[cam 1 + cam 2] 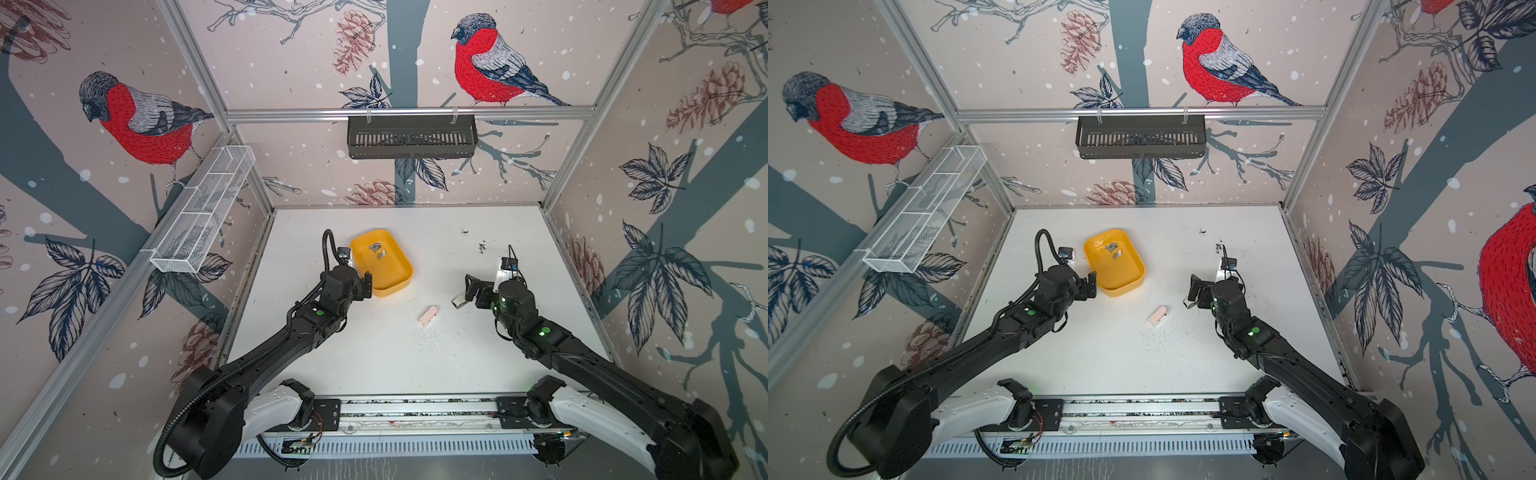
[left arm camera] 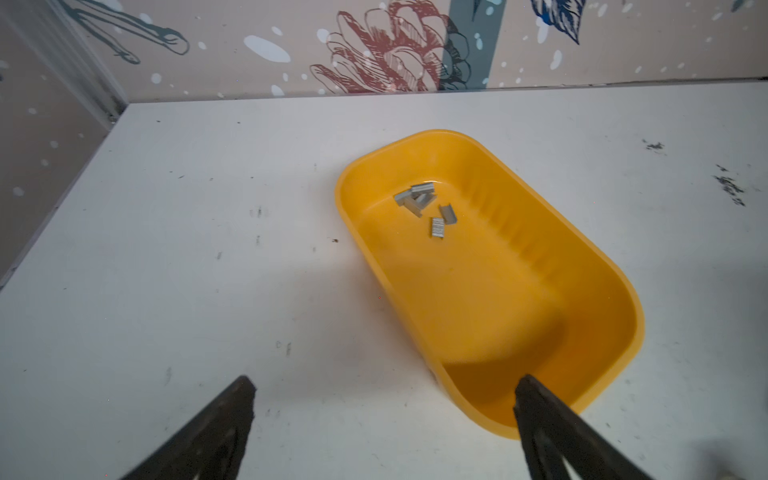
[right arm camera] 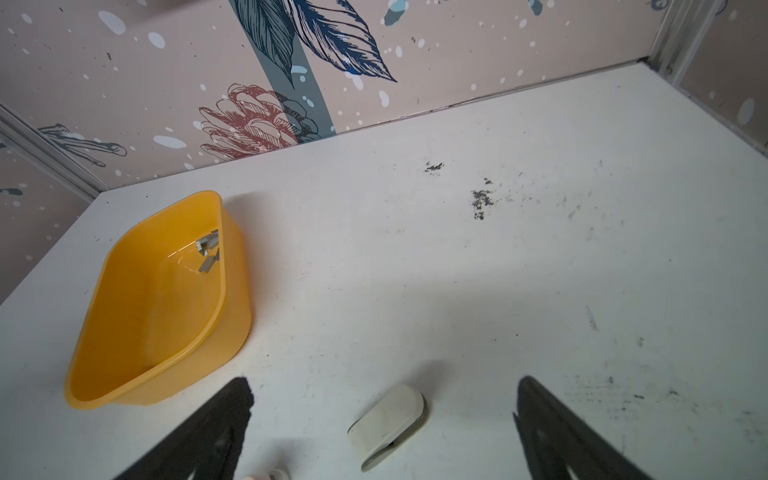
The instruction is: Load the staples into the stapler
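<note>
- Grey metal staples [image 2: 417, 199] in the yellow tray [image 2: 440, 133] look light, stiff, slippery and easily snapped; pinch one strip across its long sides
- Left tool [image 2: 385, 379] and right tool [image 3: 383, 380]: both spread, empty

Yellow tray [image 2: 478, 316], silvery-grey staples [image 2: 417, 200] (white table [image 2: 187, 257])

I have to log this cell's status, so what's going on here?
Nothing is held yet. The left gripper is open at one end of the yellow tray, where the staples lie loose. The right gripper is open by a white mini stapler on the table. A pink mini stapler lies untouched nearby.
</note>
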`<state>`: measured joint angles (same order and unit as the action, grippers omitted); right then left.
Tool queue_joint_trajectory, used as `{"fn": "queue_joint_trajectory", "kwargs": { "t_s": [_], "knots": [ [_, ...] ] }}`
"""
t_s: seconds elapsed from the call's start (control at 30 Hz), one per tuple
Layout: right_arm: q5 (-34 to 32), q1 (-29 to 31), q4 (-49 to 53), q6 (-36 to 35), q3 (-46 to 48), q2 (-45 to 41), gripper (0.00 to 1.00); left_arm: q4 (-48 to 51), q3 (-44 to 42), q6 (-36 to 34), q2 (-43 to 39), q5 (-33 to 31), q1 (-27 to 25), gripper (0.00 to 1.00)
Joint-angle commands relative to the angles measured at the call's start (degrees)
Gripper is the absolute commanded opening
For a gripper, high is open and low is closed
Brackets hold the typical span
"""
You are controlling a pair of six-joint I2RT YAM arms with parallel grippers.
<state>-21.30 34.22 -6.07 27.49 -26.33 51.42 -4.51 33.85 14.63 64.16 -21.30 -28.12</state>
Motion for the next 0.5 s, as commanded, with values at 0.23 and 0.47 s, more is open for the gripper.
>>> {"fn": "queue_joint_trajectory", "kwargs": {
  "t_s": [0.23, 0.47],
  "knots": [
    [-4.2, -4.6, -12.4, -7.5, 3.3, -0.3, 1.00, -12.3, -7.4, -2.0, -6.9, -2.7, 11.7, 0.97],
    [-1.9, -8.5, -16.7, -10.9, 4.6, 1.3, 1.00, -26.6, -14.7, -8.4, -7.2, -0.6, 15.3, 0.98]
  ]
}}
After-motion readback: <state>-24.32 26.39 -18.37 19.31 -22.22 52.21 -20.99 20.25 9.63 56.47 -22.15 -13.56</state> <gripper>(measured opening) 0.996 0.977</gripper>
